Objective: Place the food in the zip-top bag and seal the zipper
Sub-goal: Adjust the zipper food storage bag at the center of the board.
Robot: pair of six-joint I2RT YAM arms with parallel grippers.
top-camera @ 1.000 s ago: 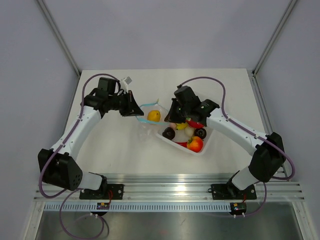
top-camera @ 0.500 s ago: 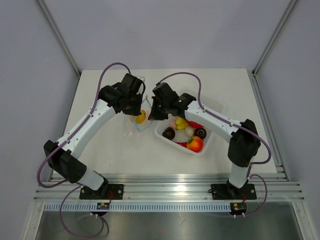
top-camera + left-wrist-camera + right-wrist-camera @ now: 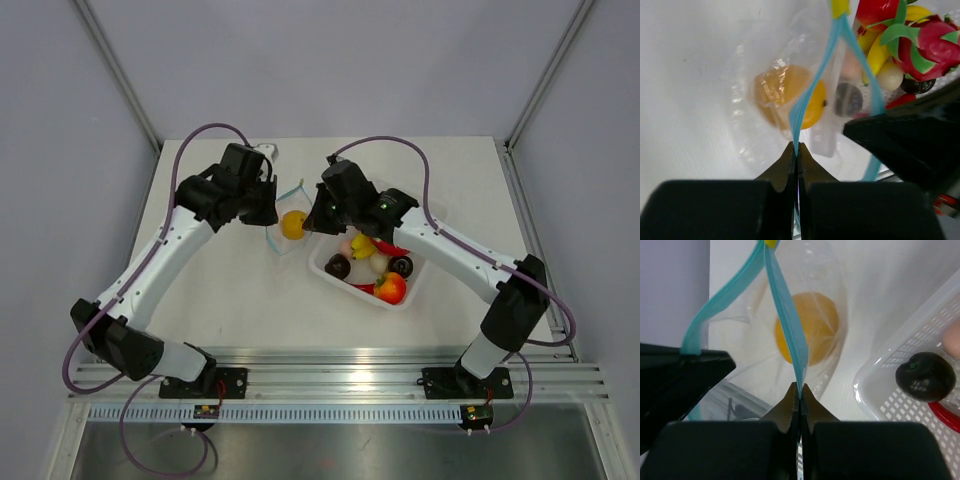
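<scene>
- The left gripper [image 3: 796,150] had its two fingers pressed together on one half of the zipper [image 3: 812,95], with the light blue strip running straight out from between the tips
- The right gripper [image 3: 800,391] pinched the other half of the strip in the same way, fingers closed on it with no gap showing
- The two blue halves met at a yellow slider tab [image 3: 840,7] at the far end and spread apart toward the grippers, so the mouth of the zip-top bag [image 3: 747,130] stood open between them
- From above, the two grippers faced each other near the middle of the table [image 3: 220,290], left one on the left, with the clear pouch stretched between them
- An orange fruit [image 3: 810,335] lay inside the pouch, below the open mouth, seen through the thin plastic in both wrist views
- The rest of the food sat in a white tray [image 3: 912,337] just to the right of the bag, under the right arm
- In the tray were a pink dragon fruit [image 3: 932,45] with green leaves, a yellow banana [image 3: 362,247], a dark brown piece [image 3: 337,267] at the left corner, a second dark piece [image 3: 401,266] to the right, a red-orange fruit [image 3: 390,288] nearest the arm bases and a pale round piece [image 3: 372,265] in the middle
- The tray's left side was just beside the bag; whether they touched could not be told
</scene>
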